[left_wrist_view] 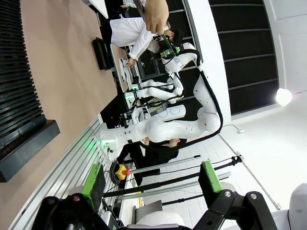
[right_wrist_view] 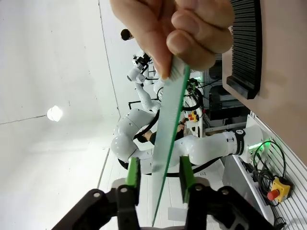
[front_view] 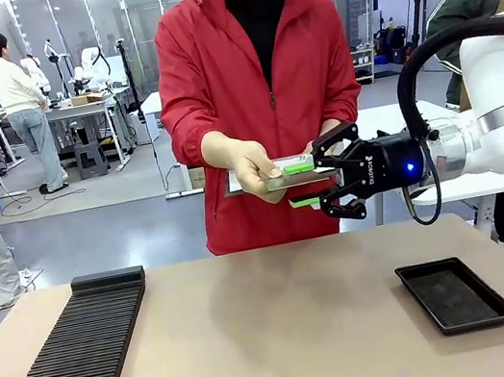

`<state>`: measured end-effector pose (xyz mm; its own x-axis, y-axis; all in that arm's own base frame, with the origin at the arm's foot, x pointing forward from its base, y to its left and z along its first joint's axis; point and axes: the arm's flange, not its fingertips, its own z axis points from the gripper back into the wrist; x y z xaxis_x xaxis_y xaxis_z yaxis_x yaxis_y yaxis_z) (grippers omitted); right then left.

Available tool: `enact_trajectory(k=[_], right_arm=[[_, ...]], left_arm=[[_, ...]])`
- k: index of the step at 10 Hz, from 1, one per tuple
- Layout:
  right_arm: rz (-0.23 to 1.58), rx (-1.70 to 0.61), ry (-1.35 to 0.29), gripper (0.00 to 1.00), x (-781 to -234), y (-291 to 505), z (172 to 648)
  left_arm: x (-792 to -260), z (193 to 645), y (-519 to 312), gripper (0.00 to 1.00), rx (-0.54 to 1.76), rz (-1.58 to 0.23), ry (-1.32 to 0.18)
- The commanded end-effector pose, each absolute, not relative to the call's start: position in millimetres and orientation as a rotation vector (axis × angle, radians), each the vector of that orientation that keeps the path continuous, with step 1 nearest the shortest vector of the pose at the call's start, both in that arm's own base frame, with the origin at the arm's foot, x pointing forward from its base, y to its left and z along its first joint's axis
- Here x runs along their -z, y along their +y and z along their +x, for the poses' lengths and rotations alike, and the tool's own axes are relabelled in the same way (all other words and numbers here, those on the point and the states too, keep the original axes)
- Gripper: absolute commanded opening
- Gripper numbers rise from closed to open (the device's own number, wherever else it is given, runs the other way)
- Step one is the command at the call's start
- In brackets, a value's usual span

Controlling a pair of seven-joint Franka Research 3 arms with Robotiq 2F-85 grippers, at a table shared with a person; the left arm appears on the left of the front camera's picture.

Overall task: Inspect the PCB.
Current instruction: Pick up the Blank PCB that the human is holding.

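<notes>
A person in a red jacket holds the PCB (front_view: 277,182) out flat over the table's far edge, with one hand (front_view: 250,167) on its far end. My right gripper (front_view: 302,184) reaches in from the right and straddles the near end, one green pad above the board and one below. In the right wrist view the PCB (right_wrist_view: 168,139) runs edge-on between my right gripper's (right_wrist_view: 159,175) pads, with a narrow gap on each side, and the person's fingers (right_wrist_view: 182,33) pinch its far end. My left gripper (left_wrist_view: 151,182) is open, holds nothing and points away from the table.
A shallow black tray (front_view: 456,294) lies on the table at the right. A long black slotted rack (front_view: 69,367) lies along the left side. The tan tabletop between them is bare. Other people stand at benches far behind.
</notes>
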<state>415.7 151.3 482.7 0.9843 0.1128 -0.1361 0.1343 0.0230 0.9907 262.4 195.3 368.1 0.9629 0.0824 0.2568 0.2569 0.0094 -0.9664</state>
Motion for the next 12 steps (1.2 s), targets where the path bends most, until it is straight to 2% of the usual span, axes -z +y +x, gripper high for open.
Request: enact_trajectory(k=[1,2,3,4,12], right_arm=[[1.564,0.047,0.200,0.22,-487.3,160.1,421.6],[1.569,0.050,0.196,0.15,-487.6,159.6,422.1],[1.574,0.050,0.195,0.03,-488.5,159.1,422.4],[1.573,0.049,0.196,0.00,-489.5,158.9,422.4],[1.567,0.026,0.193,0.00,-482.8,151.7,417.5]], left_arm=[[-369.2,261.7,197.5,1.00,0.142,-1.555,-0.267],[-369.2,261.7,197.5,1.00,0.142,-1.555,-0.267],[-369.2,261.7,197.5,1.00,0.142,-1.555,-0.267],[-369.2,261.7,197.5,1.00,0.142,-1.555,-0.267],[-369.2,261.7,197.5,1.00,0.142,-1.555,-0.267]])
